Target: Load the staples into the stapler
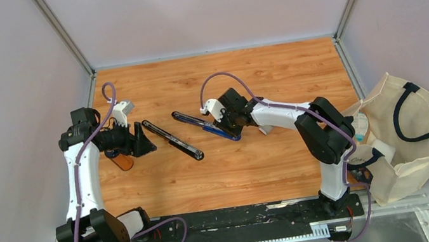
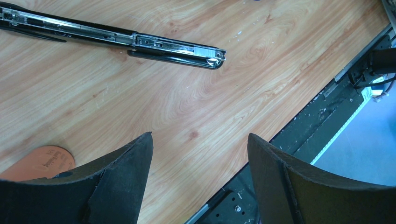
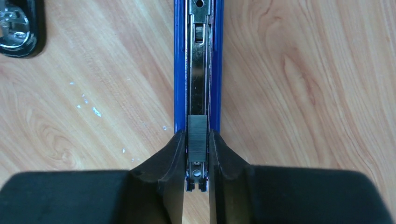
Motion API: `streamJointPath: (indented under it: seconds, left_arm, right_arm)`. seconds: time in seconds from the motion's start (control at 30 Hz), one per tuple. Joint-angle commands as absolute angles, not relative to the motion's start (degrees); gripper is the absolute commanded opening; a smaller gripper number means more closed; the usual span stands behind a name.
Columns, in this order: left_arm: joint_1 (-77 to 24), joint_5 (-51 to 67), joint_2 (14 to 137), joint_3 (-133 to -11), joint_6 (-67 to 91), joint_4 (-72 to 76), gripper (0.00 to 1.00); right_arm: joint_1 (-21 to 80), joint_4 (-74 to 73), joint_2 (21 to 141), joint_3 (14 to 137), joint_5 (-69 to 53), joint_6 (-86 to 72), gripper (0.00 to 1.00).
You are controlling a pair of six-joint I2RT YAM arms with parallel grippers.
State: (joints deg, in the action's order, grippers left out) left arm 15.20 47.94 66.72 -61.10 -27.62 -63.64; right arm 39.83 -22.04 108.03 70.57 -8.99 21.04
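Note:
A blue stapler [image 3: 198, 56] [image 1: 199, 123] lies opened flat mid-table, its metal channel facing up. A short grey strip of staples [image 3: 197, 135] sits in that channel near its end. My right gripper [image 3: 196, 137] [image 1: 225, 122] is shut on the channel, one finger pressed to each side of it. A black stapler [image 1: 173, 140] [image 2: 116, 39] lies opened flat to the left of the blue one. My left gripper [image 2: 201, 136] [image 1: 137, 139] hovers open beside the black stapler, nothing between its fingers.
An orange oval pad [image 1: 122, 162] [image 2: 42, 161] lies under the left gripper. A cream tote bag [image 1: 406, 131] sits off the table's right edge. The black base rail [image 1: 245, 216] runs along the near edge. One end of the black stapler [image 3: 16, 28] shows in the right wrist view.

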Motion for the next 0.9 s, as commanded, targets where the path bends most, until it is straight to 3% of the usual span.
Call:
streamJointPath:
  seconds: [0.0,0.5,0.6,0.77,0.87]
  left_arm:
    - [15.7,49.7,66.4,-60.8,-29.3,-63.5,0.82]
    - [15.6,50.2,66.8,-60.4,-27.8,-62.5,0.82]
    - [15.7,50.9,66.8,-61.3,-28.8,-63.8,0.82]
    - [15.6,52.9,63.6,-63.3,-28.7,-64.9,0.82]
    - [15.6,53.1,61.3,-65.5,-28.0,-65.1,0.82]
  right_arm:
    - [40.1,-25.0,105.6,71.4,-12.6,24.7,0.17]
    - [34.5,-33.8,100.6,68.7,-14.9,25.0,0.11]
    - [34.5,-32.2,98.4,65.8,-13.3,24.4,0.23]
    - [34.6,-32.9,97.4,65.1,-14.1,22.9,0.30]
    - [34.6,-33.1,96.1,65.1,-13.8,22.9,0.39]
